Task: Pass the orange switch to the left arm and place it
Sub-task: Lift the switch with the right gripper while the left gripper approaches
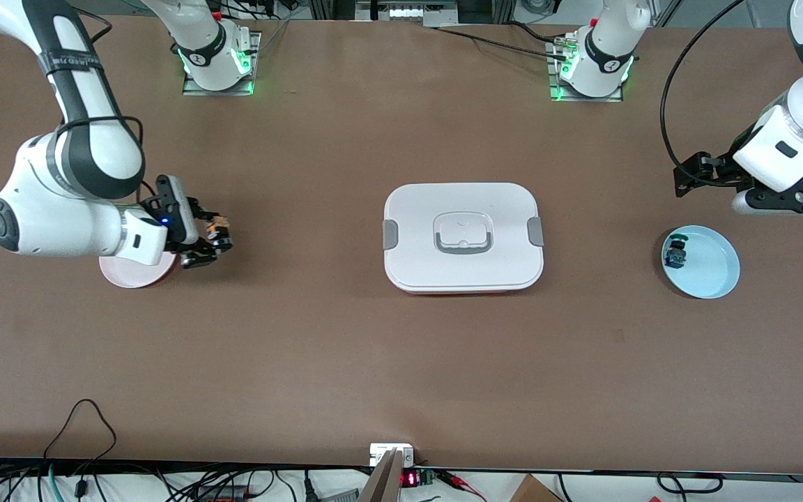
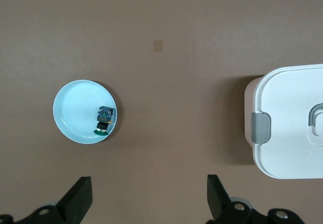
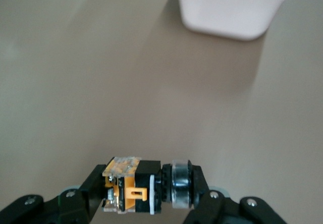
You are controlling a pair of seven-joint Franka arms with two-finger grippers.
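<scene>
Brown tabletop (image 1: 318, 348), bare along the edge nearest the front camera. Work up from there.

Blue plate (image 1: 702, 265) toward the left arm's end; on it lies the small dark-and-green switch (image 1: 676, 254), near the rim. Not your part.

White box (image 1: 463, 237) sits mid-table, lid on, grey clips at both ends, squarely between the two arms.

Pink plate (image 1: 129, 270) toward the right arm's end, partly hidden under the right arm's wrist.

Right pincer (image 1: 212, 240) is up off the tabletop just beside the pink plate, on the box's side of it. It is clenched on the orange switch (image 3: 132, 185); the right wrist view shows the part pinched lengthwise between both fingers, orange body at one end, round cap at the other, with the box well ahead.

Left pincer (image 2: 146, 199) hovers near the blue plate, a little farther from the front camera than it. Fingers spread wide, nothing between them. Left arm waits.

Judgement: pick-up looks done, carry just starting. You are early in the task; handover and placement are both still to come.

Next move calls for carrying the switch toward the box with enough height, or a route around it, to clear the lid. Bring the left arm to meet it. Present the switch's free sides so the left fingers have somewhere to close.
</scene>
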